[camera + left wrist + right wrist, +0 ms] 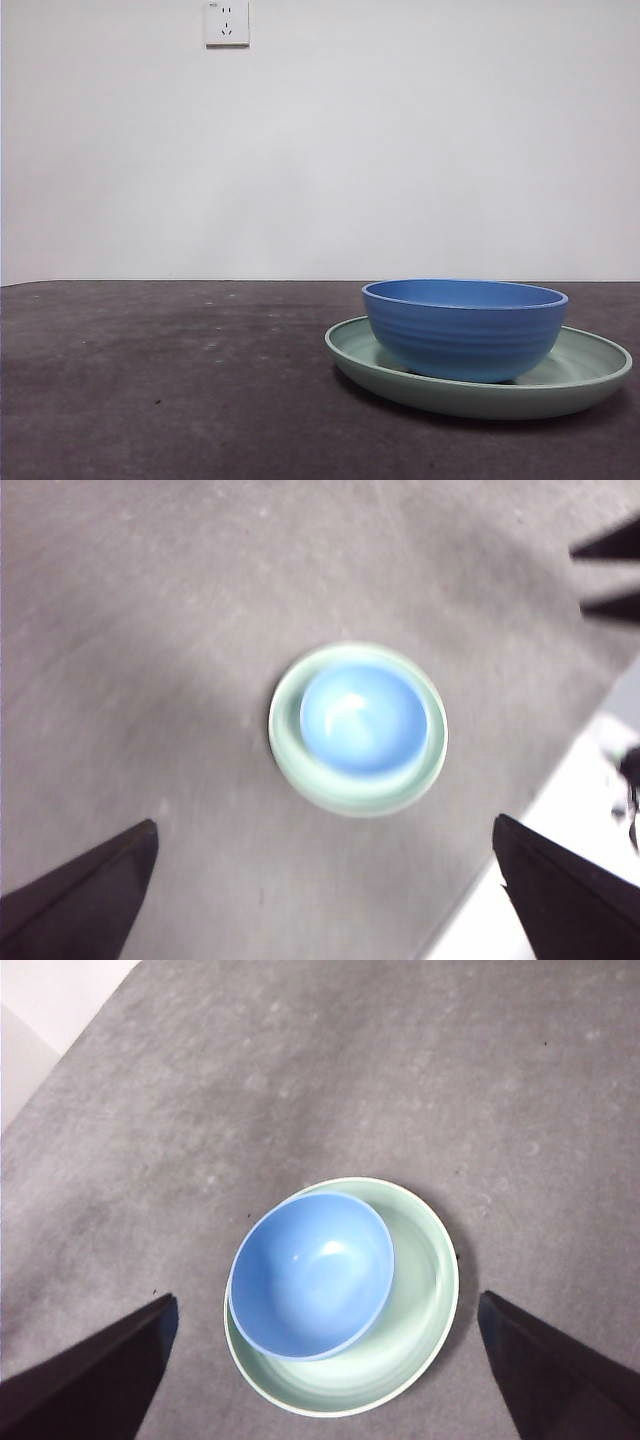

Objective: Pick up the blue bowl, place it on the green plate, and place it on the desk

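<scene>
The left gripper (pixel 320 900) hung high above the desk (pixel 150 680) with its two black jaws spread wide and nothing between them. The right gripper (pixel 325 1380) also hung above, lower than the left one as it seemed, and its jaws were wide apart and empty too. In the left wrist view two dark tips at the edge were probably the other arm's jaws.

Under both grippers stood the blue bowl (pixel 312 1275), upright, inside the green plate (pixel 420 1330). It did not sit in the middle of the plate: in the right wrist view it was pushed to one side, so that its rim came over the plate's rim there and a broad green crescent stayed free on the other side. In the front view the bowl (pixel 464 330) rested on the plate (pixel 590 375), which lay flat on the desk (pixel 150 380) at the right part of the picture.

The bowl looked stiff and light, perhaps plastic or melamine, with a smooth shiny inside that could slip. I judged the best hold was on its rim, one jaw inside and one outside, on the side above the free crescent, where the plate's rim left more room. The shallow plate could shift if the bowl was dragged.
</scene>
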`<move>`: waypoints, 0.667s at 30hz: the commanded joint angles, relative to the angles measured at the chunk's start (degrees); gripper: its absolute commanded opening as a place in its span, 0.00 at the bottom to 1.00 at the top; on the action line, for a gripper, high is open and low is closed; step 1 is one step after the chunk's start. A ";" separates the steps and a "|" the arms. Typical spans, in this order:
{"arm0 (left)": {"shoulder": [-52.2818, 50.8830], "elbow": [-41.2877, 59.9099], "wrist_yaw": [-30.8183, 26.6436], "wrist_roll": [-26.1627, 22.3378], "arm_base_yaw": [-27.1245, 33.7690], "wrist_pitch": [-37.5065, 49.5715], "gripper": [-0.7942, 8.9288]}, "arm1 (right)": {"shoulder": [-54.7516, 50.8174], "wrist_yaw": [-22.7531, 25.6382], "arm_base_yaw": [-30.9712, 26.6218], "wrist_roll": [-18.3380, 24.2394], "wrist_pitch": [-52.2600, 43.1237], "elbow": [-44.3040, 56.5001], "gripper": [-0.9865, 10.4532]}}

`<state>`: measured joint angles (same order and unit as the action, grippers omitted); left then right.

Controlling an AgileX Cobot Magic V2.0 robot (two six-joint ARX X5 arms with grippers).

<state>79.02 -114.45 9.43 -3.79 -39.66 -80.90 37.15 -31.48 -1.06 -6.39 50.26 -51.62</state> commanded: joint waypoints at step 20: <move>-40.48 51.04 -0.02 6.51 -0.20 17.97 0.76 | 2.14 0.02 0.17 1.07 4.04 -0.90 0.50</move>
<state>38.20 -63.42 9.37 2.07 -39.62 -63.92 38.89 -31.46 -1.06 -6.17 54.63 -51.62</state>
